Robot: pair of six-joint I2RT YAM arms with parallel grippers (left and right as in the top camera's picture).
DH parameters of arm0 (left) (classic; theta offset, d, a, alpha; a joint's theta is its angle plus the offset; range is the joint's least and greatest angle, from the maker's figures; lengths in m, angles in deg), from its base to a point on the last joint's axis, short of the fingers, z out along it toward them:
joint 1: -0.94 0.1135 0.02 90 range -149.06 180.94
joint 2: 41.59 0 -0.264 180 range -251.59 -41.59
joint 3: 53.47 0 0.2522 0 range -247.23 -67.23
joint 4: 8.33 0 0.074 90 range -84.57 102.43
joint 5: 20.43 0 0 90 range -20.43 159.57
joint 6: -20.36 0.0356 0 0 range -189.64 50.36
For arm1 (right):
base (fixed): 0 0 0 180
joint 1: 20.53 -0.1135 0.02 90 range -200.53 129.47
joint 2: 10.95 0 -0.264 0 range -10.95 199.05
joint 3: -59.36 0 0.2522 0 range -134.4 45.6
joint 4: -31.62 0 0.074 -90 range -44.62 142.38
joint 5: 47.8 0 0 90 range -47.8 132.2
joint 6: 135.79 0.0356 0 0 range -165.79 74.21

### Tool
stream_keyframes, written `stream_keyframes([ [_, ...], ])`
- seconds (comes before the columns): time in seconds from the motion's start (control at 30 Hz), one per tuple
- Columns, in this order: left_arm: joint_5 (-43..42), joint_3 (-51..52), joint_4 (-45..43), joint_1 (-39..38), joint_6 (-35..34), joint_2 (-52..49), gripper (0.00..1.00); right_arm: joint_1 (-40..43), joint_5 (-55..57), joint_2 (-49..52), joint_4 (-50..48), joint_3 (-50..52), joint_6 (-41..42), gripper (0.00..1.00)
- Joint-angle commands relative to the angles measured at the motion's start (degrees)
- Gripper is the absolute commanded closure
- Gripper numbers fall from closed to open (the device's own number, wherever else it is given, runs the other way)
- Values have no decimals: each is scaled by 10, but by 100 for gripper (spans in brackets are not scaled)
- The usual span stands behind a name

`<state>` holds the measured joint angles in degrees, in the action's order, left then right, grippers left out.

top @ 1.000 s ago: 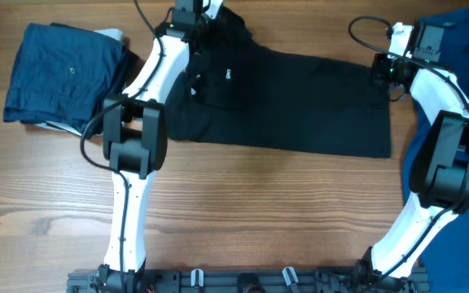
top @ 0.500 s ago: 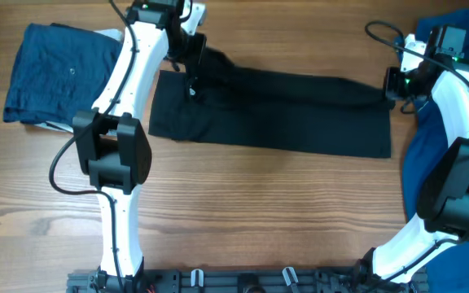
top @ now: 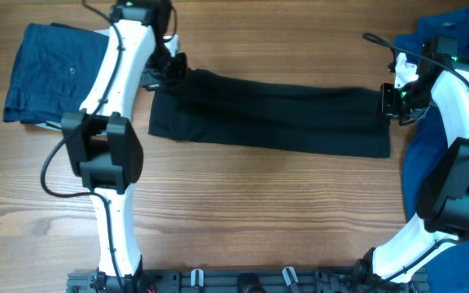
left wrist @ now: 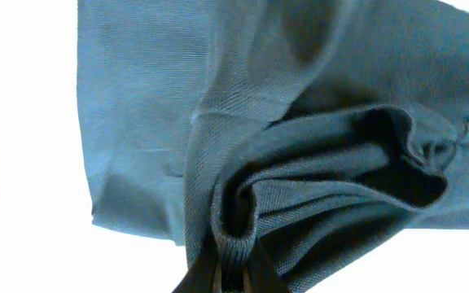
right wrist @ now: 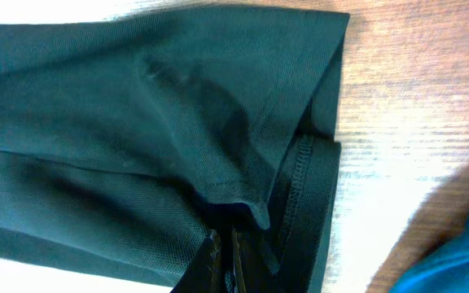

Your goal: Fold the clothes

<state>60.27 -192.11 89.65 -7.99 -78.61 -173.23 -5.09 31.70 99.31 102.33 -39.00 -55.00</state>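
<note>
Black T-shirt in a long doubled band across the far half of the worktop, parallel to the far edge. Left claw clamped on a bunched ribbed edge at the band's left end. Right claw pinched tight on the stitched hem at its right end. Soft, light, limp knit, likely to sag and crease between grips. Best taken by seamed edges and kept taut. No containers in view. Navy folded pile at far left corner, blue shirt along right edge.
</note>
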Motion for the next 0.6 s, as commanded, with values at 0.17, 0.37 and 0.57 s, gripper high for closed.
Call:
stream_keyframes([
  [0.17,19,18,17,19,-20,23,95,-1,40,0,25,-1,38,96],
  [0.37,18,120,-13,15,-20,22,94,-2,26,0,35,32,58,96],
  [0.57,18,132,-19,18,-20,25,61,-2,14,0,82,8,63,32],
])
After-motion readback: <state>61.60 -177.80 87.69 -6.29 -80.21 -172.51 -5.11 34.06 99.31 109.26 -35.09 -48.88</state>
